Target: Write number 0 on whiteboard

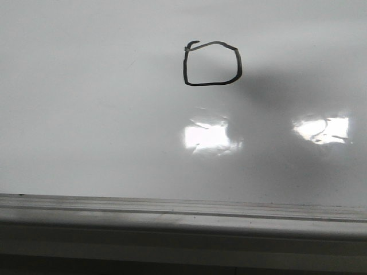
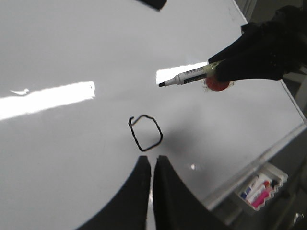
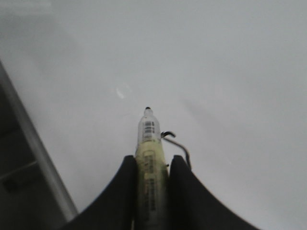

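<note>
I see my right gripper point(image 3: 152, 165) clenched on a marker point(image 3: 149, 143), tip lifted off the whiteboard point(image 1: 86, 114). My left gripper point(image 2: 151, 165) is pinched nearly closed, holding nothing. The number 0 point(image 1: 212, 64) sits mid-board, wide bare white around it, well clear of the frame point(image 1: 172, 209).

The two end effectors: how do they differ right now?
The right end effector is shut on a marker; the left end effector holds nothing, its fingers nearly together. In the left wrist view the right one holds the marker tip off the whiteboard, to one side of the 0, while the left one sits close beside the 0. Both have black, curved fingers.
</note>
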Controlling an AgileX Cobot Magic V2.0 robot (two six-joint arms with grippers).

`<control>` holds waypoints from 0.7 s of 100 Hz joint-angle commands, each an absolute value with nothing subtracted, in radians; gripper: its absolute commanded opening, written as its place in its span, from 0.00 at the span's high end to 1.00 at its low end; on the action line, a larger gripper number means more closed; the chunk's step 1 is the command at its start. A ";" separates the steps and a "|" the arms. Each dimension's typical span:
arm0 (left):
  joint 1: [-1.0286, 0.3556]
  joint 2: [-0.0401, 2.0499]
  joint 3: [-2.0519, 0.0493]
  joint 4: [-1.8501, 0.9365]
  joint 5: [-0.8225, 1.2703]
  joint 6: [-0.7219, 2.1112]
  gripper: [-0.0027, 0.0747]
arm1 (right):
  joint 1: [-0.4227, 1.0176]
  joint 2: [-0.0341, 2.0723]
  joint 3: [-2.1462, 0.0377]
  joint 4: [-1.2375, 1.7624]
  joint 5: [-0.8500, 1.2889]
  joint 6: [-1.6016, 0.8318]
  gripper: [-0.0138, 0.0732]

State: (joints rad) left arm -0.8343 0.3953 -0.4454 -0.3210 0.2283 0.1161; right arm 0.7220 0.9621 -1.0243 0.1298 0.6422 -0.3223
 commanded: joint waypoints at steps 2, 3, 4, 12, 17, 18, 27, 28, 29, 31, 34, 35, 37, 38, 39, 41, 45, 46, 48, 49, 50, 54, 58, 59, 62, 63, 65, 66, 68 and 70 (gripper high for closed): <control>-0.833 0.469 -0.569 -0.315 0.333 0.130 0.95 | 0.766 0.946 -1.058 0.125 0.644 -0.335 0.90; -0.833 0.475 -0.577 -0.309 0.364 0.135 0.93 | 0.776 0.946 -1.058 0.125 0.647 -0.342 0.90; -0.833 0.482 -0.586 -0.307 0.379 0.141 0.92 | 0.781 0.946 -1.058 0.125 0.649 -0.346 0.90; -0.833 0.573 -0.695 -0.303 0.529 0.260 0.74 | 0.850 0.946 -1.058 0.125 0.650 -0.367 0.90; -0.833 0.624 -0.758 -0.303 0.616 0.324 0.61 | 0.891 0.946 -1.058 0.125 0.647 -0.369 0.90; -0.833 0.624 -0.767 -0.303 0.626 0.333 0.59 | 0.896 0.946 -1.058 0.125 0.647 -0.369 0.90; -0.833 0.715 -0.880 -0.318 0.743 0.434 0.47 | 0.967 0.950 -1.058 0.125 0.651 -0.373 0.90; -0.833 0.721 -0.896 -0.318 0.752 0.449 0.46 | 0.972 0.951 -1.058 0.125 0.653 -0.373 0.90; -0.833 0.732 -0.904 -0.320 0.770 0.457 0.46 | 0.983 0.953 -1.058 0.125 0.655 -0.373 0.90; -0.833 0.749 -0.927 -0.325 0.796 0.483 0.46 | 0.997 0.955 -1.058 0.125 0.659 -0.375 0.90; -0.836 0.770 -0.956 -0.337 0.831 0.525 0.46 | 1.016 0.957 -1.058 0.125 0.664 -0.375 0.90; -0.836 0.776 -0.970 -0.341 0.840 0.548 0.46 | 1.020 0.957 -1.058 0.125 0.665 -0.375 0.90; -0.840 0.791 -0.990 -0.350 0.865 0.571 0.46 | 1.033 0.962 -1.058 0.125 0.668 -0.375 0.90; -0.840 0.796 -0.996 -0.360 0.883 0.594 0.46 | 1.041 0.962 -1.058 0.125 0.670 -0.375 0.90; -0.842 0.806 -1.002 -0.364 0.891 0.605 0.46 | 1.045 0.967 -1.058 0.125 0.669 -0.375 0.90; -0.845 0.820 -1.020 -0.381 0.917 0.640 0.46 | 1.056 0.969 -1.058 0.125 0.669 -0.375 0.90; -0.851 0.847 -1.051 -0.412 0.963 0.700 0.46 | 1.074 0.971 -1.058 0.125 0.666 -0.375 0.90; -0.851 0.847 -1.056 -0.416 0.970 0.708 0.46 | 1.077 0.975 -1.058 0.125 0.665 -0.375 0.90; -0.853 0.860 -1.068 -0.427 0.989 0.728 0.46 | 1.083 0.976 -1.058 0.125 0.662 -0.375 0.90; -0.856 0.868 -1.076 -0.430 0.994 0.736 0.46 | 1.086 0.978 -1.058 0.125 0.661 -0.375 0.90; -0.859 0.875 -1.080 -0.433 1.005 0.740 0.46 | 1.090 0.978 -1.058 0.125 0.658 -0.375 0.90; -0.866 0.892 -1.098 -0.435 1.024 0.744 0.46 | 1.099 0.980 -1.058 0.127 0.653 -0.375 0.90; -0.870 0.910 -1.110 -0.435 1.033 0.744 0.46 | 1.103 0.983 -1.058 0.132 0.643 -0.375 0.90; -0.872 0.919 -1.111 -0.435 1.033 0.744 0.46 | 1.105 0.983 -1.058 0.134 0.640 -0.375 0.90; -0.876 0.929 -1.115 -0.435 1.033 0.744 0.46 | 1.107 0.983 -1.058 0.139 0.632 -0.375 0.90; -0.876 0.931 -1.115 -0.435 1.032 0.744 0.46 | 1.110 0.983 -1.058 0.139 0.630 -0.375 0.90; -0.878 0.938 -1.115 -0.435 1.030 0.744 0.46 | 1.109 0.983 -1.058 0.145 0.623 -0.375 0.90; -0.881 0.942 -1.115 -0.435 1.030 0.744 0.46 | 1.109 0.983 -1.058 0.150 0.619 -0.377 0.90; -0.880 0.946 -1.115 -0.435 1.030 0.746 0.46 | 1.109 0.983 -1.058 0.155 0.614 -0.377 0.90; -0.880 0.952 -1.115 -0.435 1.030 0.746 0.46 | 1.109 0.983 -1.058 0.158 0.607 -0.380 0.90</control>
State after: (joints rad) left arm -0.8695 0.9344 -1.0788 -0.3970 1.0639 0.7355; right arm 1.1068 0.9923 -1.0243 0.1375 0.7066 -0.3611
